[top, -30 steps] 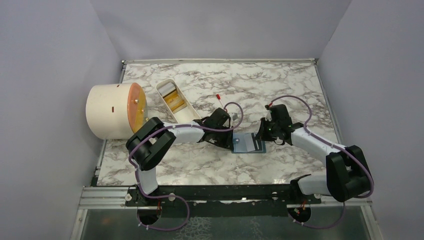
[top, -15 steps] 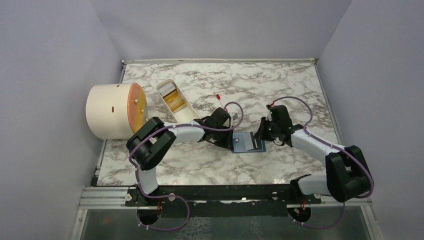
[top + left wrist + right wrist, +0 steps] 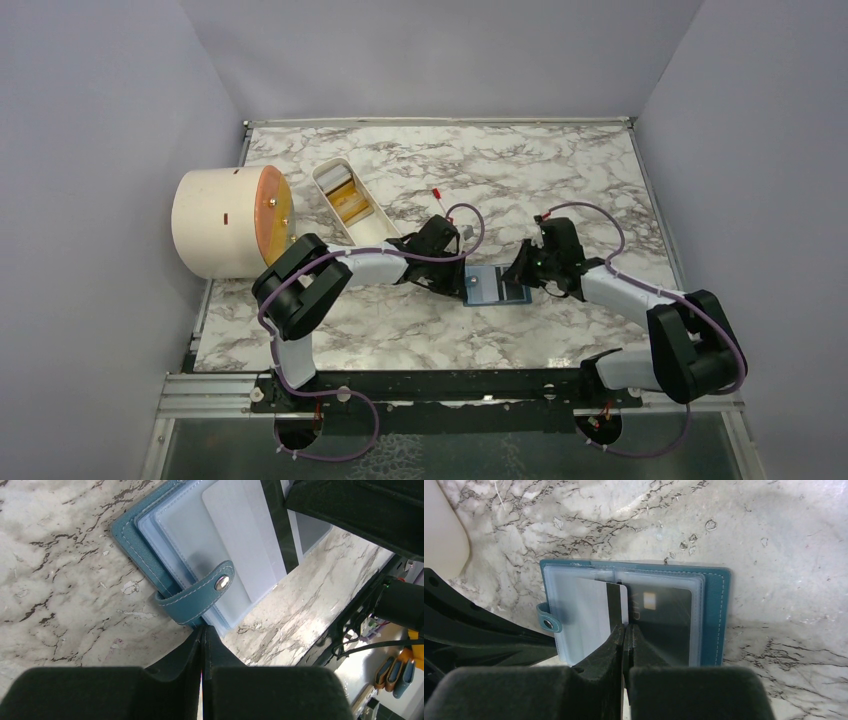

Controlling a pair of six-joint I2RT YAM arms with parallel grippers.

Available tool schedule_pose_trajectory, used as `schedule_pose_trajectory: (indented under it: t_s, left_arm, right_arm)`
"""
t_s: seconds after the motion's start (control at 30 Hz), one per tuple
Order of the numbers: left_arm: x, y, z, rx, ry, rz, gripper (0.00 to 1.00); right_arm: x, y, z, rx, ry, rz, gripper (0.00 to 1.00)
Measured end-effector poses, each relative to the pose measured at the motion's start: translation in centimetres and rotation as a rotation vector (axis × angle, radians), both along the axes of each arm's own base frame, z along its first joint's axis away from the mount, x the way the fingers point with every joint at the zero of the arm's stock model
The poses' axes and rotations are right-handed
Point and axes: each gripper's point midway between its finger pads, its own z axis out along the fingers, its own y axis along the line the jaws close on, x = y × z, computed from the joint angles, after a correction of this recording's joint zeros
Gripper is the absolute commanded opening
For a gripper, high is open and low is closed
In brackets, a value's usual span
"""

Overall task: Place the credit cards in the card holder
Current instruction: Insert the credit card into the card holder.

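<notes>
My right gripper (image 3: 625,630) is clamped on the pale striped card (image 3: 596,607), which is part-way into the left pocket of the card holder (image 3: 714,620). Dark card (image 3: 664,625) is already pocketed on the right. Left gripper (image 3: 202,630) is closed, seemingly pinching the holder's edge against the table (image 3: 774,540). Left to do: seat the card.

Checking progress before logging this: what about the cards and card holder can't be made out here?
Top view: card holder pockets too small to read.
Right wrist view: striped card, lower edge hidden behind right claw, so grip unclear.
Left wrist view: left claw covers holder's near edge; pinched or merely touched, unclear.
</notes>
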Motion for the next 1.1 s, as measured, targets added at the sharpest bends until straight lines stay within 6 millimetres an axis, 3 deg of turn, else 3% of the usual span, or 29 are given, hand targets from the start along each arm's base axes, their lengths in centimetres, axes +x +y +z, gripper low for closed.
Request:
schedule_pose_trajectory:
  t_s: [0.67, 0.73, 0.9, 1.1]
  left_arm:
    - [0.0, -0.1, 0.1, -0.010, 0.002, 0.003, 0.07]
    - [0.0, -0.1, 0.1, -0.011, 0.005, 0.006, 0.07]
    - [-0.1, -0.1, 0.2, -0.021, 0.006, 0.012, 0.14]
    - [-0.3, 0.2, 0.8, -0.029, -0.002, 0.016, 0.26]
  right_arm:
    - [-0.6, 2.1, -0.3, 0.096, 0.022, -0.016, 0.02]
    - [-0.6, 2.2, -0.3, 0.098, 0.025, -0.018, 0.07]
    - [-1.2, 1.8, -0.4, 0.073, 0.056, -0.030, 0.31]
    - [-1.1, 0.9, 2.1, 0.018, 0.025, -0.041, 0.48]
